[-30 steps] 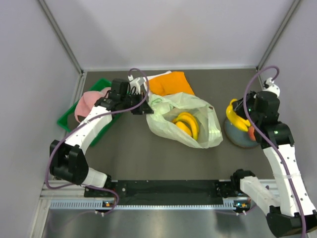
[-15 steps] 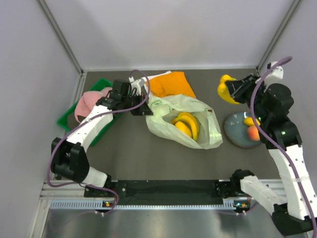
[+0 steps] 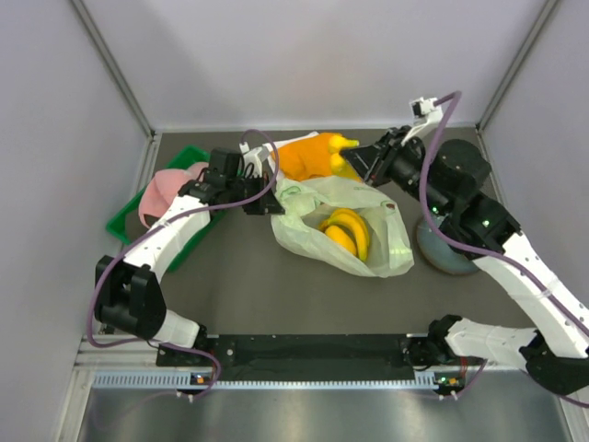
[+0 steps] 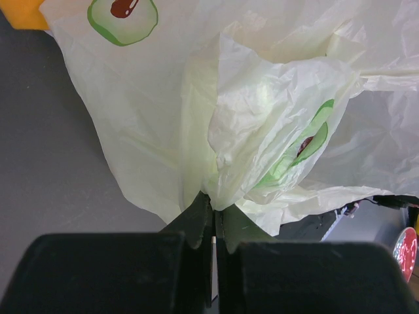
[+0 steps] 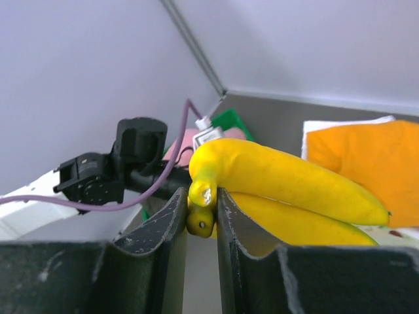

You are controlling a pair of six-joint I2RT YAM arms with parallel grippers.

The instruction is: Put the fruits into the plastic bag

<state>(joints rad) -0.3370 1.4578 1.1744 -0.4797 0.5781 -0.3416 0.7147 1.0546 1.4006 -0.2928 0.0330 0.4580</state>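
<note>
The plastic bag [image 3: 382, 241], pale green with avocado prints, lies crumpled at mid-table with one bunch of yellow bananas [image 3: 346, 230] inside it. My left gripper [image 3: 274, 204] is shut on the bag's left edge; in the left wrist view the bag [image 4: 262, 111] bunches up between the closed fingers of the left gripper [image 4: 215, 219]. My right gripper [image 3: 357, 162] holds a second banana bunch [image 3: 335, 153] in the air over the bag's far edge. In the right wrist view the right gripper [image 5: 201, 209] pinches the stem of that bunch [image 5: 288, 183].
An orange cloth [image 3: 304, 158] lies behind the bag. A green tray [image 3: 129, 221] with a pink object [image 3: 166, 189] sits at the left wall. A blue-grey plate [image 3: 444, 258] lies at the right, partly under my right arm.
My right arm lifted the banana bunch off the plate and swung it left to above the bag's far edge. The left arm and bag stayed still.
</note>
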